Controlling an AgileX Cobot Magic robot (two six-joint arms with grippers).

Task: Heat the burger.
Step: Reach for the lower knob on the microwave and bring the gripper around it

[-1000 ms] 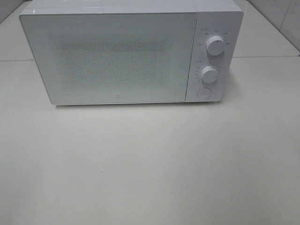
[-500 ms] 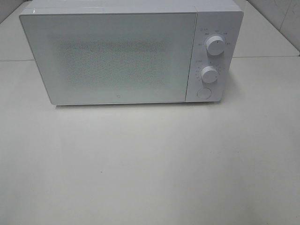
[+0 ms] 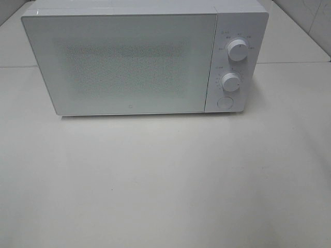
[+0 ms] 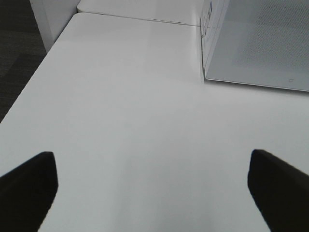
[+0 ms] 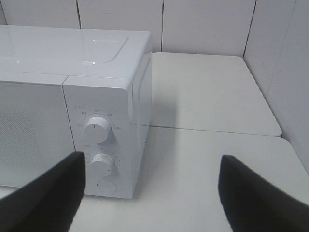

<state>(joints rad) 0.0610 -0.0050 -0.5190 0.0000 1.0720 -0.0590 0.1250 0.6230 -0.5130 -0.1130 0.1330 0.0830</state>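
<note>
Fingers of the left end effector (image 4: 152, 159) stand spread wide with nothing between them, over the white tabletop (image 3: 165, 181) in front of the microwave (image 3: 129, 62), off the side away from its knobs. The right end effector (image 5: 152, 162) is also spread and holds nothing, in front of the microwave's control panel. Neither end effector shows in the high view, which takes in the tabletop and the microwave's front. The door (image 3: 124, 31) is closed, its window a pale speckled mesh, and low on it sits a tiny mark (image 3: 129, 108) too small to read. Beside the door, the upper knob (image 3: 237, 50) stands above the lower knob (image 3: 231, 81), with a round button (image 3: 225, 102) beneath them. Fine grey print rings both knobs, illegible in every view. Only the left wrist view shows the microwave's far side panel, which carries a sticker (image 4: 211, 9) with blue print, too blurred to read, and the dark floor (image 4: 19, 48) past the tabletop's edge. The right wrist view shows the microwave's glossy top and the white panelled wall (image 5: 207, 24) behind it. The burger appears in no view, so its place cannot be told.
</note>
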